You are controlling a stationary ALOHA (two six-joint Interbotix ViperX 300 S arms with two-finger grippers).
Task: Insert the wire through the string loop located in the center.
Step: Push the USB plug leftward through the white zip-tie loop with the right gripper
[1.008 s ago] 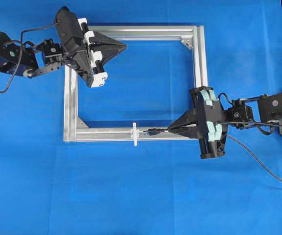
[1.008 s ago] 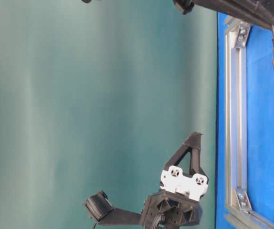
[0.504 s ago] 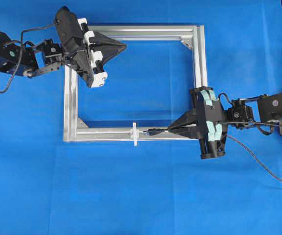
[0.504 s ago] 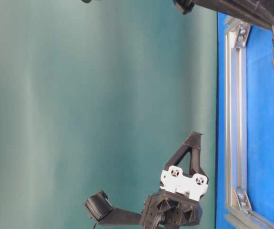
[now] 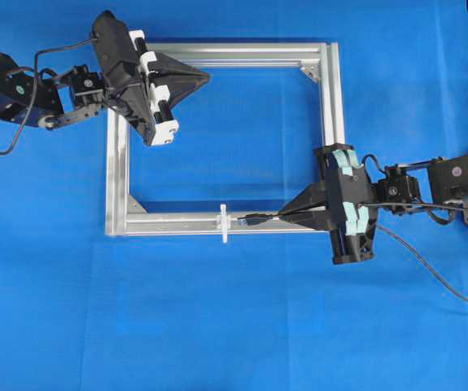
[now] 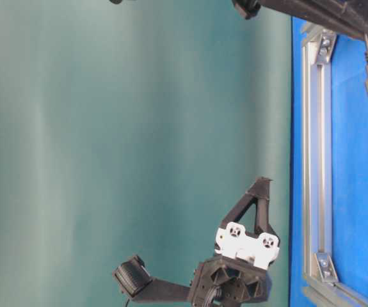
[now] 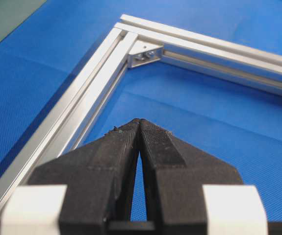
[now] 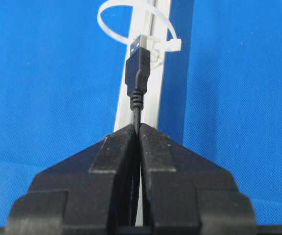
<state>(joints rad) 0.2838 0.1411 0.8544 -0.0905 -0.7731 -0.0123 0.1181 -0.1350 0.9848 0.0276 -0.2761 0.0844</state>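
Right tool (image 8: 139,128) pinching wire (image 8: 137,105) just behind plug, tip aimed at string loop (image 8: 137,27).
Plug's metal tip lined up with loop mouth, seemingly just short of it; not yet threaded. Loop upright on near rail of aluminium frame (image 5: 118,179), midway along, over blue worktop (image 5: 217,309). Left tool (image 5: 205,78) pressed together, holding nothing, hovering by far corner. Grasp and alignment done; push-through left. Wire trails off past right arm.
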